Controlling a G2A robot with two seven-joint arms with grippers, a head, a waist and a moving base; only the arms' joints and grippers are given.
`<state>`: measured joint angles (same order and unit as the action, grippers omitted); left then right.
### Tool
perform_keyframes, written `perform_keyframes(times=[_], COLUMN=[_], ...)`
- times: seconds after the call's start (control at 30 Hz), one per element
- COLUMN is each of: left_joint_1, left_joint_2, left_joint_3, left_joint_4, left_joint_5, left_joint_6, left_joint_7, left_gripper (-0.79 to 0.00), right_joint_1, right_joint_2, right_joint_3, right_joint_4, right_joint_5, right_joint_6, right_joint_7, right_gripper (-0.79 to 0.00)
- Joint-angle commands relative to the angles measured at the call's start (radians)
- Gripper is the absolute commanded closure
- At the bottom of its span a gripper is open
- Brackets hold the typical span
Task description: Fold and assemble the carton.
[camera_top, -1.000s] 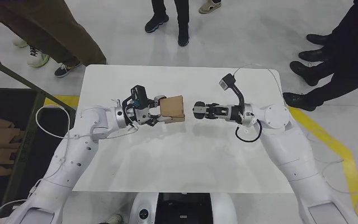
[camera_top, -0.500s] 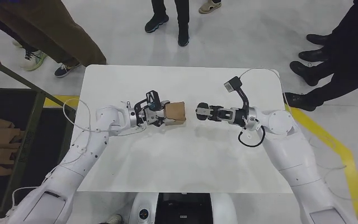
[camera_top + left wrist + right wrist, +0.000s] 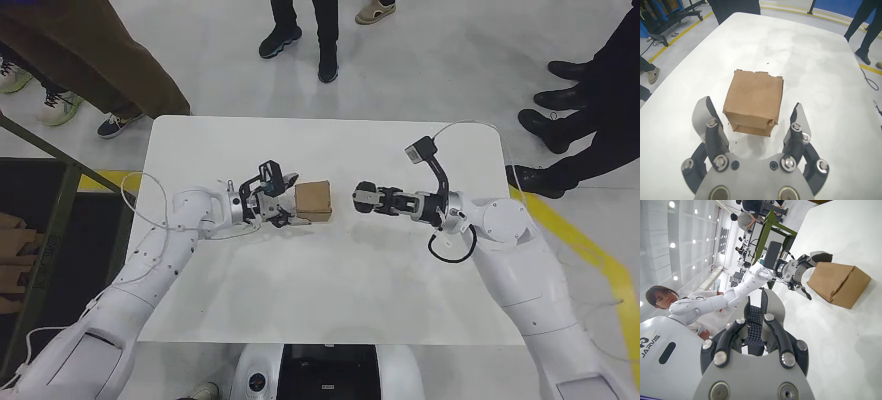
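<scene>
Carton (image 3: 753,106): brown cardboard, boxed up, sitting on the white table (image 3: 320,290) near the middle, between my two arms. The end facing the left arm is not fully closed, and I see a dark opening under the flap there. The far top edge is ragged.

Left gripper (image 3: 751,103): wide open, one finger on each side of the carton's near end. I see a gap on both sides in the left wrist view, so nothing is gripped.

Right gripper (image 3: 358,195): fingers drawn nearly together, holding nothing. It is near the carton's opposite side, not touching it.
</scene>
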<state>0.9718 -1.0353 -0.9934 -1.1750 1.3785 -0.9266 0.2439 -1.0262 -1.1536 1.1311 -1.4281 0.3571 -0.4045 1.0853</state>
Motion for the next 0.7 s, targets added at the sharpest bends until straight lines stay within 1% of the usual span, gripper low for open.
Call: perform_keyframes(times=[0.0, 0.1, 0.2, 0.23, 0.33, 0.4, 0.47, 0.57, 0.6, 0.67], left_joint_1=[0.015, 0.043, 0.065, 0.076, 0.099, 0.111, 0.123, 0.14, 0.143, 0.153], left_joint_2=[0.008, 0.022, 0.037, 0.041, 0.051, 0.056, 0.06, 0.064, 0.066, 0.069], left_joint_3=[-0.028, -0.088, -0.158, -0.176, -0.223, -0.24, -0.255, -0.271, -0.276, -0.286], left_joint_4=[-0.022, -0.068, -0.119, -0.134, -0.18, -0.196, -0.209, -0.214, -0.213, -0.216], left_joint_5=[-0.04, -0.129, -0.208, -0.236, -0.313, -0.38, -0.435, -0.522, -0.544, -0.586], left_joint_6=[-0.035, -0.082, -0.067, -0.062, -0.029, -0.014, 0.013, 0.044, 0.057, 0.079], left_joint_7=[0.015, 0.022, -0.031, -0.055, -0.149, -0.219, -0.284, -0.37, -0.401, -0.445], left_gripper=[-0.785, -0.785, -0.785, -0.785, -0.785, -0.785, -0.785, -0.785, -0.785, -0.785], right_joint_1=[0.007, 0.019, 0.031, 0.034, 0.044, 0.044, 0.041, 0.031, 0.026, 0.012], right_joint_2=[-0.001, -0.002, -0.002, -0.003, -0.002, -0.003, -0.002, 0.001, 0.003, 0.006], right_joint_3=[-0.003, -0.003, 0.002, 0.002, 0.005, 0.009, 0.019, 0.039, 0.049, 0.062], right_joint_4=[0.007, 0.029, 0.064, 0.075, 0.112, 0.131, 0.149, 0.163, 0.164, 0.157], right_joint_5=[-0.001, -0.025, -0.075, -0.091, -0.171, -0.215, -0.266, -0.352, -0.388, -0.452], right_joint_6=[-0.012, -0.045, -0.084, -0.095, -0.132, -0.154, -0.178, -0.204, -0.209, -0.213], right_joint_7=[-0.007, -0.03, -0.073, -0.09, -0.147, -0.201, -0.265, -0.356, -0.389, -0.443], right_gripper=[-0.117, -0.126, -0.126, -0.126, -0.163, -0.16, -0.179, -0.243, -0.305, -0.385])
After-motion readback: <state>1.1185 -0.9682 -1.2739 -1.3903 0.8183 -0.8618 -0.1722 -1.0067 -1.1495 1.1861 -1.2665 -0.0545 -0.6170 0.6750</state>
